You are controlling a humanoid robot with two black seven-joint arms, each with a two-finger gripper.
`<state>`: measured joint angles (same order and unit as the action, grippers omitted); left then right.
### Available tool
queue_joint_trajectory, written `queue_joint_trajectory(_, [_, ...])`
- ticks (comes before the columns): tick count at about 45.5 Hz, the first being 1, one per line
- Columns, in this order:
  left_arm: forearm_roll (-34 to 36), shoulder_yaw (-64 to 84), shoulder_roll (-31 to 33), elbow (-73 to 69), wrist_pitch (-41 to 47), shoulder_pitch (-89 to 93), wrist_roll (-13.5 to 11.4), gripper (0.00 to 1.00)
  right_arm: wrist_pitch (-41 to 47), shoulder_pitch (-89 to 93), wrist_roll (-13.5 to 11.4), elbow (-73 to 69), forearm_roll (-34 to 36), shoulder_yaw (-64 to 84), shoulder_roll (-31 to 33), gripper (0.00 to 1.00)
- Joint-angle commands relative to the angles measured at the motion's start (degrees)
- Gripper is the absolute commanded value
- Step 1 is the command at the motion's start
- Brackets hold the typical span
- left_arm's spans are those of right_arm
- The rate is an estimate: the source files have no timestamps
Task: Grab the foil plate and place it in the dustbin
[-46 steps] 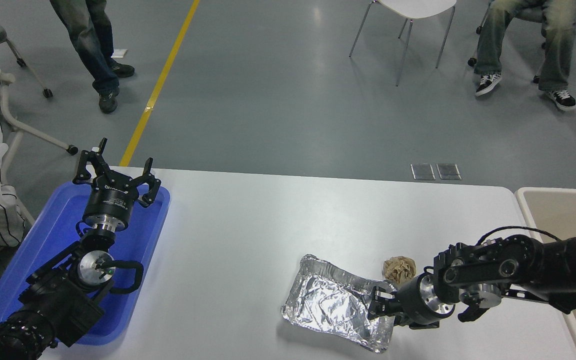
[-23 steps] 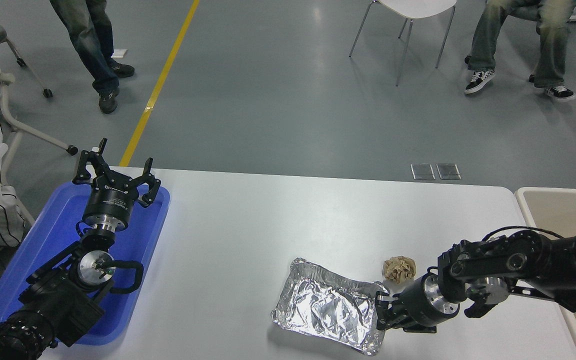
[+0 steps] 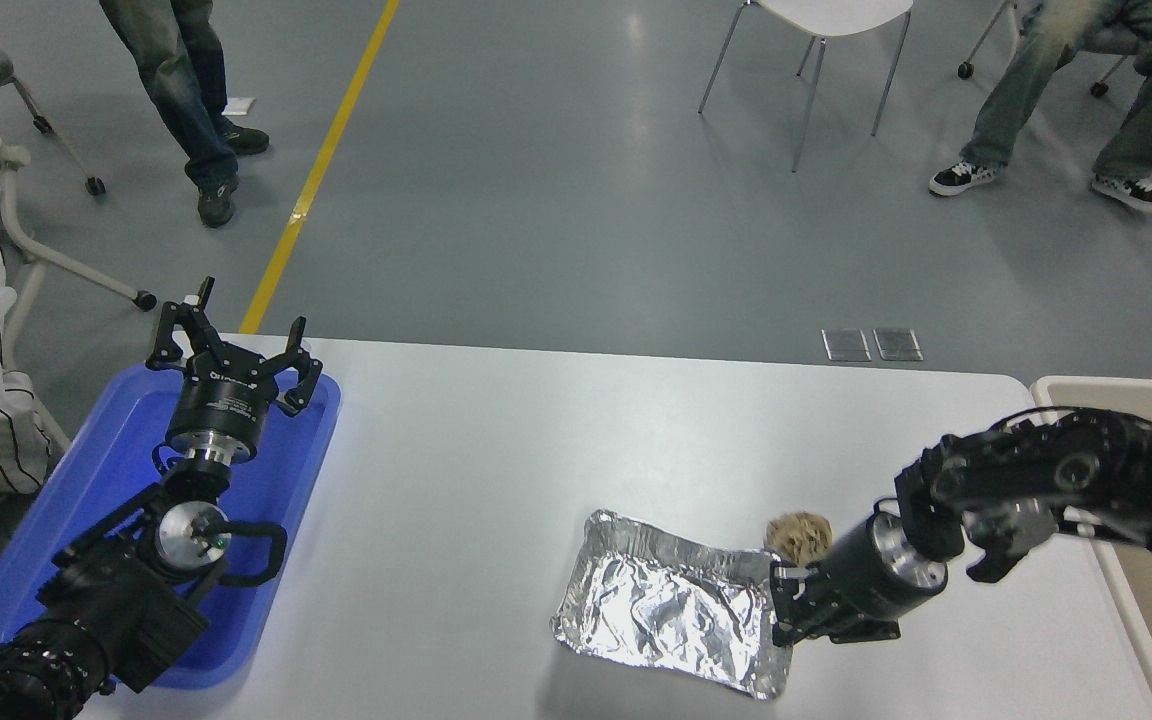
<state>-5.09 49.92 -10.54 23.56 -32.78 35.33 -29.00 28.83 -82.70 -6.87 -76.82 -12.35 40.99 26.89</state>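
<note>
The foil plate is a shiny crinkled silver tray at the table's front, right of centre. My right gripper comes in from the right and is shut on the plate's right rim. The plate hangs low over the table, with a faint shadow under its near edge. The dustbin is a beige bin with a pale thick rim at the table's right end; my right forearm partly covers it. My left gripper is open and parked over the blue tray at the lower left.
A small crumpled tan paper ball lies just behind my right gripper, close to the plate's far right corner. A person's legs stand beyond the table at upper left, a seated person's legs at upper right, and a white chair between them.
My right gripper and the foil plate have shifted a little right and toward the far side, and my right forearm has risen toward the dustbin. The seated person has moved their legs. The left arm is still.
</note>
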Motion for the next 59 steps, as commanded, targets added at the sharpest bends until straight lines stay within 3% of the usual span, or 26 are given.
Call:
queue_joint_trajectory(1, [-0.01, 0.00, -0.01, 0.00, 0.00, 0.00, 0.00, 1.00, 5.01, -7.38, 0.01, -3.86, 0.40, 1.81, 4.31, 0.00])
queue_joint_trajectory(28, [-0.01, 0.00, -0.01, 0.00, 0.00, 0.00, 0.00, 1.00, 16.17, -30.49, 0.01, -4.83, 2.24, 14.46, 8.97, 0.00])
queue_joint_trajectory(54, [-0.01, 0.00, -0.01, 0.00, 0.00, 0.00, 0.00, 1.00, 16.17, -52.38, 0.01, -4.83, 3.12, 28.09, 6.25, 0.00])
queue_joint_trajectory(59, [-0.01, 0.00, -0.01, 0.00, 0.00, 0.00, 0.00, 1.00, 16.17, -54.93, 0.10, -4.74, 3.21, 31.86, 2.65, 0.00])
